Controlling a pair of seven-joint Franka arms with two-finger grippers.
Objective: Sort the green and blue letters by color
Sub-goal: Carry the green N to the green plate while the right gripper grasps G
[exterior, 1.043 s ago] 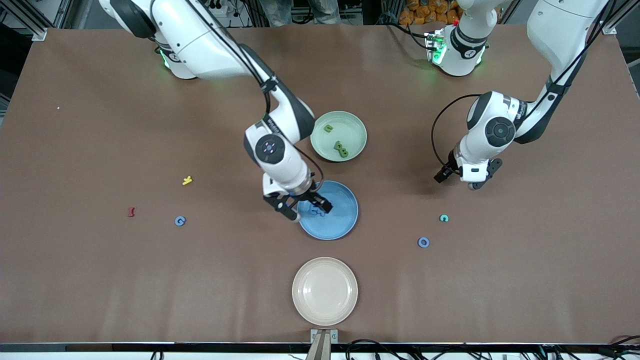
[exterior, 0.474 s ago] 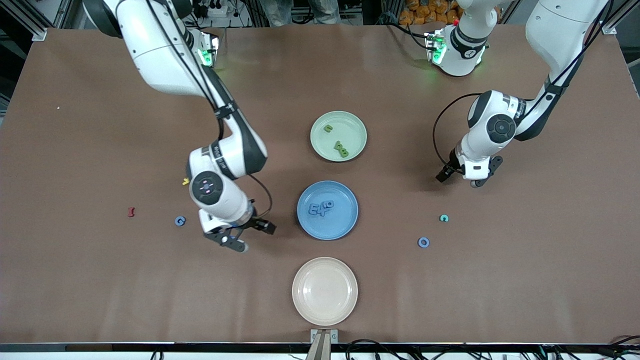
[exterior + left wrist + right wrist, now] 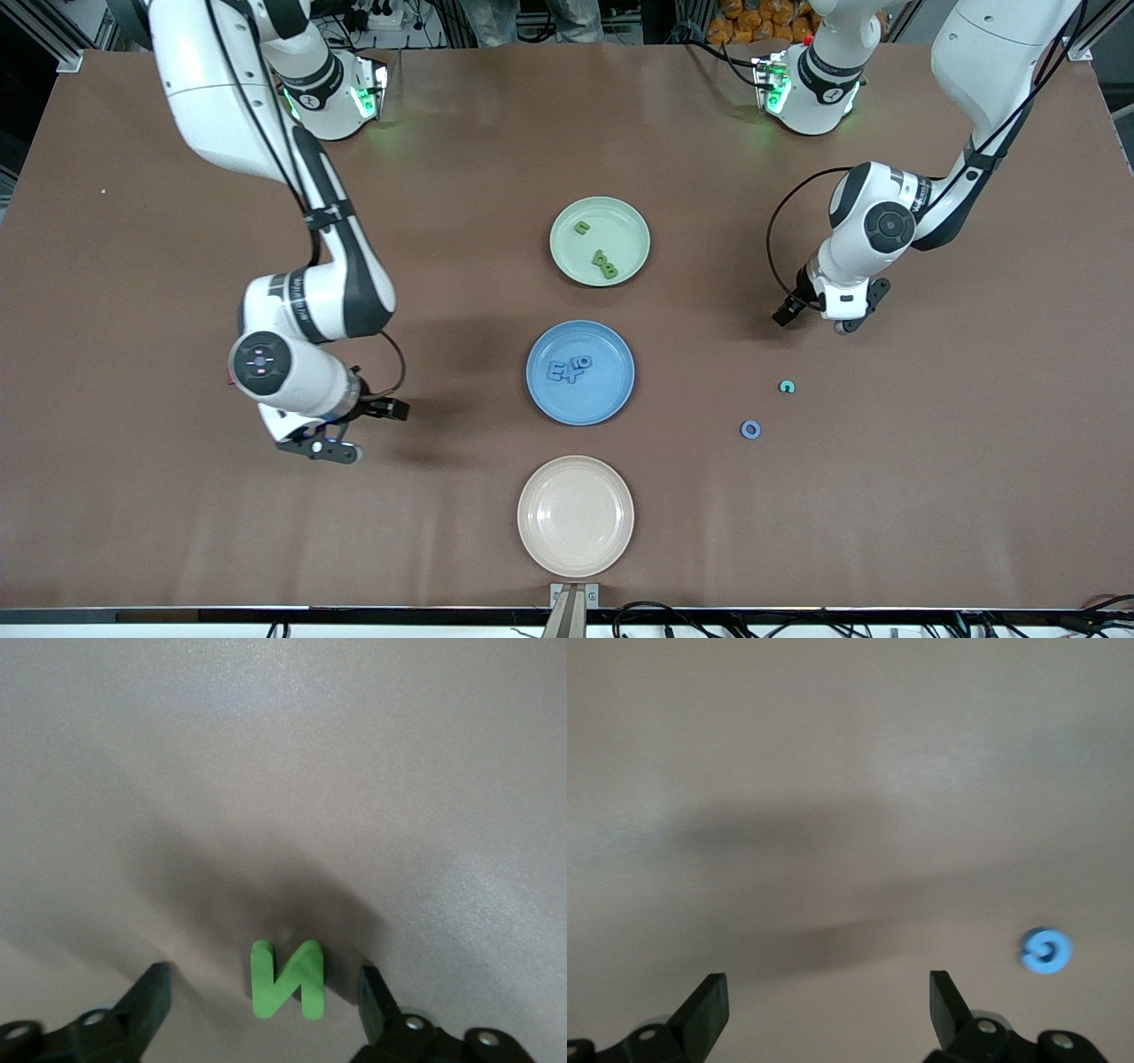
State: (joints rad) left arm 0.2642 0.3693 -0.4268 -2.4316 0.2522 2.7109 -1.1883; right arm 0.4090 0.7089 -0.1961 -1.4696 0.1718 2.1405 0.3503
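Low over the table, left gripper [image 3: 261, 1014] hanging spread around green letter N [image 3: 287, 979]; right gripper [image 3: 828, 1014] hovering wide apart near blue letter [image 3: 1046, 950].

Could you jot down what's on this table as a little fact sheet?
Green plate: three green letters
Blue plate: blue letters
Cream plate: nothing on it
Loose on table: blue ring letter, teal letter
Left gripper: open around green N
Right gripper: open over table, blue letter nearby
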